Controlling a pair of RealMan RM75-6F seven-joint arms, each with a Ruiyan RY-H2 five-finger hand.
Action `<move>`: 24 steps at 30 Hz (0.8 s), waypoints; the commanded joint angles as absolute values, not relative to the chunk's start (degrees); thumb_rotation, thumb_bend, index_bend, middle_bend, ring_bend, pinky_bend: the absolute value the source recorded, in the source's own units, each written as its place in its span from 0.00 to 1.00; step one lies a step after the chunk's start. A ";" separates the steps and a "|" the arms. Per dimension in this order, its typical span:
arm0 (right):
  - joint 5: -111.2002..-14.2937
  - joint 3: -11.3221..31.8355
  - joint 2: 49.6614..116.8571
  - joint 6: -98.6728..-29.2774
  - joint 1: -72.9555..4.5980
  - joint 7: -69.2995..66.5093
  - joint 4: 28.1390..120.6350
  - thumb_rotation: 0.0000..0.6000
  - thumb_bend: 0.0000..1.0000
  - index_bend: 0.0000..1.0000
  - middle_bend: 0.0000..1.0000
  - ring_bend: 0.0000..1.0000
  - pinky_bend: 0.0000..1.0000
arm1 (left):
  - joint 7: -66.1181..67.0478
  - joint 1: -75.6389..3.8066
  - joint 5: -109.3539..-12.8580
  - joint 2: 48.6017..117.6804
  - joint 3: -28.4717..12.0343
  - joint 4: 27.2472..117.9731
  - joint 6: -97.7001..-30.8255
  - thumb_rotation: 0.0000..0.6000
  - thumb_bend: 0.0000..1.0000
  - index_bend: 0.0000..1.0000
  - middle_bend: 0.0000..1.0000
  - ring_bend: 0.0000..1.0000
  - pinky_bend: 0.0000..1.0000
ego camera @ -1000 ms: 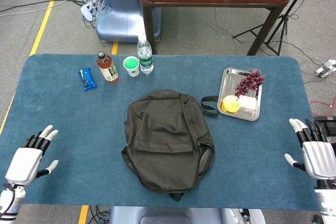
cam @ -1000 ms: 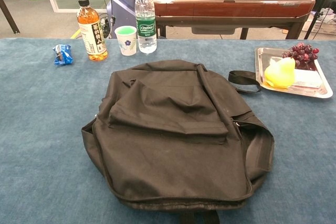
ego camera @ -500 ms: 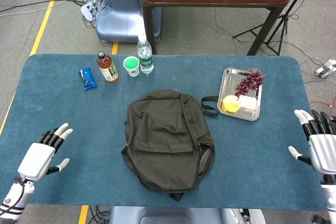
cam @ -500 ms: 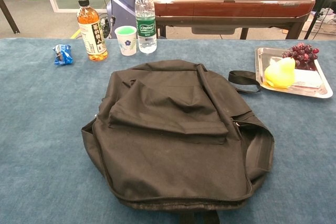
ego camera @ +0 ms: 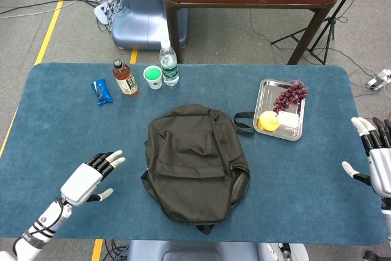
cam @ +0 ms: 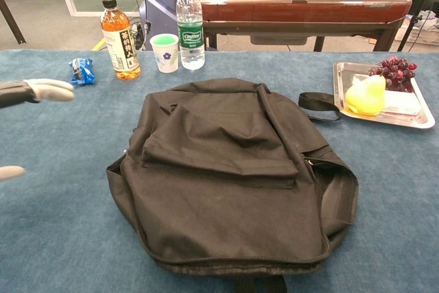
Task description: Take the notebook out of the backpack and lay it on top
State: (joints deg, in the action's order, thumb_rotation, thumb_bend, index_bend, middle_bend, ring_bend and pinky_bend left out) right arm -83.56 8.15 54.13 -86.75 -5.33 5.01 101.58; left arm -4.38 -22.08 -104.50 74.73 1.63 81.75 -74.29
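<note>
Both hands, the left hand (ego camera: 85, 180) and right hand (ego camera: 380, 166), are wide and empty, so the soft dark olive fabric backpack (ego camera: 195, 162) may slide on the blue tabletop (ego camera: 67, 132) if only one pulls.

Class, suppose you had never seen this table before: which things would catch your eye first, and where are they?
The dark olive backpack lies flat mid-table, dominating the blue cloth. On the right, a steel tray holds purple grapes and a yellow pear-shaped fruit. The left hand, fingers spread and holding nothing, hangs beside the backpack, while the right hand sits open at the table's right edge.
</note>
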 commanded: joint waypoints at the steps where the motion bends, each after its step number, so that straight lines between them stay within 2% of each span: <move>1: -83.47 8.16 54.29 -87.05 -5.15 4.77 101.36 1.00 0.15 0.00 0.12 0.01 0.02 | -5.53 -24.13 -106.55 77.04 2.22 80.05 -73.67 1.00 0.23 0.08 0.04 0.05 0.11; 11: -83.20 7.71 54.47 -88.20 -4.10 4.20 100.93 1.00 0.15 0.00 0.12 0.01 0.02 | -6.53 -29.57 -110.77 84.11 3.49 73.91 -72.24 1.00 0.23 0.08 0.03 0.05 0.11; 24: -82.49 7.09 55.15 -89.61 -2.42 3.32 99.72 1.00 0.15 0.00 0.13 0.01 0.02 | -8.65 -33.09 -110.84 90.25 4.95 68.68 -71.70 1.00 0.23 0.08 0.03 0.05 0.11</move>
State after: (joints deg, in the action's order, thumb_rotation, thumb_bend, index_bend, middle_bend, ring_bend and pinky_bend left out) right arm -82.51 7.10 55.13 -89.59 -2.44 3.34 99.73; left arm -8.42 -32.78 -111.06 89.85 4.94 68.92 -71.85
